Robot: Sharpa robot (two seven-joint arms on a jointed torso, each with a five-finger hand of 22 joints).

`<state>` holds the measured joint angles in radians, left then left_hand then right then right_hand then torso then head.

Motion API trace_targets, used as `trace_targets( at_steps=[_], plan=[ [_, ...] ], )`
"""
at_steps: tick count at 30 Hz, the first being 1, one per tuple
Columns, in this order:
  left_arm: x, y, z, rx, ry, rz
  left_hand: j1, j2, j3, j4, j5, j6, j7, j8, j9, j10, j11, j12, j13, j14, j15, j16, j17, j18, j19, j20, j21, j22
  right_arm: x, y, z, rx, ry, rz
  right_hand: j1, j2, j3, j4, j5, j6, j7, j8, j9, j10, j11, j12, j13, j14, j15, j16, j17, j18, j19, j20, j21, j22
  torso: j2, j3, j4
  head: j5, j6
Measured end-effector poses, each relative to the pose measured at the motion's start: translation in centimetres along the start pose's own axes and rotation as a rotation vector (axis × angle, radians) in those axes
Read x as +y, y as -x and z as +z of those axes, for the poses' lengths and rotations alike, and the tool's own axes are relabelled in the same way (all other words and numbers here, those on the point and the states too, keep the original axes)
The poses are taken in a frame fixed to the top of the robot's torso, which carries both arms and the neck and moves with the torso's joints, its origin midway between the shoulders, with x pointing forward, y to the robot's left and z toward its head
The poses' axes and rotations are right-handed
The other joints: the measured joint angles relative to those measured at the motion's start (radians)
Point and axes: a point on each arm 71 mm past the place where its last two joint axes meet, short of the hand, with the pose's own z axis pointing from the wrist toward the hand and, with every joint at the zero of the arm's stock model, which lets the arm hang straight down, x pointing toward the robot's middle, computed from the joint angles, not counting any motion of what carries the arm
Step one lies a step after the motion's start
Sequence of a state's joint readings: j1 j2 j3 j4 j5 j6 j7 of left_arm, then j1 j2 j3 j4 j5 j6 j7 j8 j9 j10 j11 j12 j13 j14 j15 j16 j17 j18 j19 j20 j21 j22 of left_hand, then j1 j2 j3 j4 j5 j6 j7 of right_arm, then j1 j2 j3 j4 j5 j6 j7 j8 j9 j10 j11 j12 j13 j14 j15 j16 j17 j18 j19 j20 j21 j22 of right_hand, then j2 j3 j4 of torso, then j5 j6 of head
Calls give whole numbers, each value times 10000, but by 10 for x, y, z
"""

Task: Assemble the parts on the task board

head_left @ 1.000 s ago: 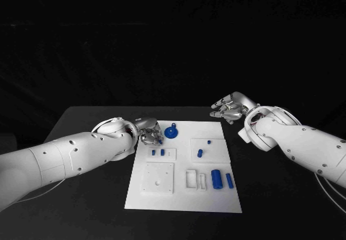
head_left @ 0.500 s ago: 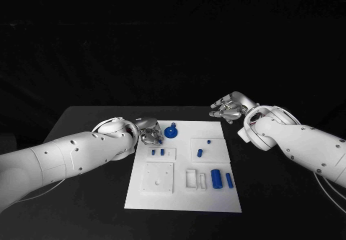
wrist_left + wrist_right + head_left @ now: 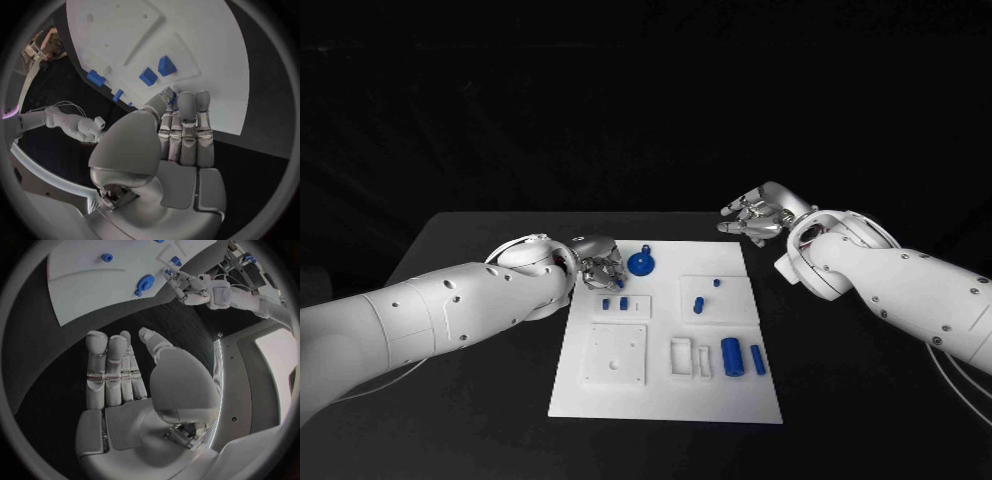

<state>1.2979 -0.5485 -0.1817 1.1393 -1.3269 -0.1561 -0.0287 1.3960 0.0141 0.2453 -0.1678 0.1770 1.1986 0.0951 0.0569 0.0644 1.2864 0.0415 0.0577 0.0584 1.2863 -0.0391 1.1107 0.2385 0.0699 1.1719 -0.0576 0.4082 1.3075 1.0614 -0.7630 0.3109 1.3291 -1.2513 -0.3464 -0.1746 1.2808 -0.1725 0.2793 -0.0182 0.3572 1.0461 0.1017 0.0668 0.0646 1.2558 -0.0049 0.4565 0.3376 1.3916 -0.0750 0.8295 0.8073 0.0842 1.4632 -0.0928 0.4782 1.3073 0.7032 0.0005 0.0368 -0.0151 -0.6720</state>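
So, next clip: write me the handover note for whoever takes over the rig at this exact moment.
Left hand: over the task board's far left corner, fingers curled; whether it holds a part cannot be told.
Right hand: off the board past its far right corner, fingers apart, holding nothing.
Parts: round blue part near the far edge beside the left hand; two small blue parts on the left raised plate; two more on the right one; two blue cylinders lying near the white slotted block.
Done: nothing visibly assembled. Left: seat the loose parts.
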Motion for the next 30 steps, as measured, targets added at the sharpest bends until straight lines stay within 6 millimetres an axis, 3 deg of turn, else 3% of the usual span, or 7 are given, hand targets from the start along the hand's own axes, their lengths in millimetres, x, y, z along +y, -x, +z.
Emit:
trace_targets(
  at_steps=[17,24,30],
  plan=[
    [-1,-3,2,65,-9,219,2,-2,7,-115,1,-64,59,41,-6,-59,60,2,15,-36,37,39,17,-3,-53,55,71,-1,0,0,0,7,-1,12,0,0,-1,1,0,3,-2,0,0,-1,1,0,-8,0,0,0,1,0,0,0,-58,0,-5,-7,6,-24,-27],
    [1,-8,1,144,19,209,38,-220,99,-206,2,-910,65,99,-18,-72,73,2,12,-36,37,39,17,-2,-54,56,115,-2,0,0,0,5,-6,15,0,0,-1,1,0,-7,7,0,0,-1,1,-97,-83,0,0,0,1,0,0,0,-59,0,-7,-12,8,-15,-17],
    [2,-9,0,155,30,192,-30,-377,170,-277,-109,-1348,-38,79,-13,-233,129,2,13,-97,97,39,16,-2,-75,77,115,1,0,0,0,5,-7,17,0,0,36,38,0,-68,66,0,0,92,126,-934,-725,-42,42,-1,-16,12,0,0,-201,0,-10,-13,8,-11,-5]
  ],
)
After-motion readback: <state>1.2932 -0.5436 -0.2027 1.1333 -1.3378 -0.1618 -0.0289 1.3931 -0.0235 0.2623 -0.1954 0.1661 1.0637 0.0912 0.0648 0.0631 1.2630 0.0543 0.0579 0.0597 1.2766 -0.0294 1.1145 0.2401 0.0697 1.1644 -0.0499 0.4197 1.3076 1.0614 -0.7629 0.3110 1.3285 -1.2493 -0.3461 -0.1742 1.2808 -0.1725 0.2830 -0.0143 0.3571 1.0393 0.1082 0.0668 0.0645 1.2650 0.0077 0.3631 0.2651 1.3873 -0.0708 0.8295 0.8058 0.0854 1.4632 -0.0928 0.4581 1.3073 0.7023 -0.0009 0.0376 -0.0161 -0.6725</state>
